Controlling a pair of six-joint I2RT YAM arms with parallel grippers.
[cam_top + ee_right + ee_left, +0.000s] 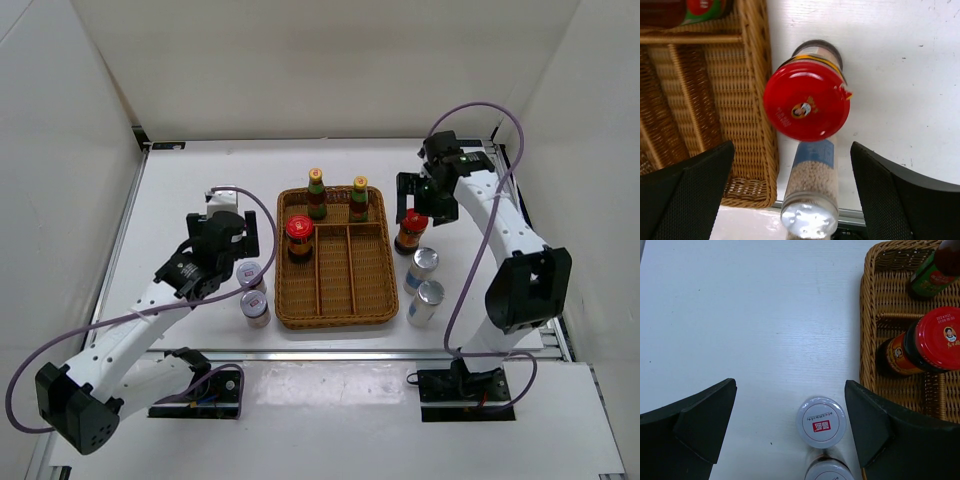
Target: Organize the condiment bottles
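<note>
Both arms hover with their fingers spread wide and nothing held. The left end effector (790,385) hangs over the counter (200,190) just left of the wicker tray (350,300). Below its gap stands a silver-lidded jar (821,421), with a second silver-lidded jar (829,471) just nearer the arm's base; both are upright on the counter beside the tray's left wall. The right end effector (792,145) is poised above the outer red-lidded jar (807,102), which stands upright on the counter just beside the tray's right wall, clear of both fingers. Nearer the base on that side are two tall silver cylinders, the farther cylinder (422,268) and the nearer cylinder (426,302), upright and close together outside the tray. Inside the tray, the left sauce bottle (316,195) and the right sauce bottle (359,198), both yellow-capped and green-necked, stand in the far cross compartment, and the inner red-lidded jar (299,238) stands in the left long compartment near its far end; the other long compartments hold nothing
</note>
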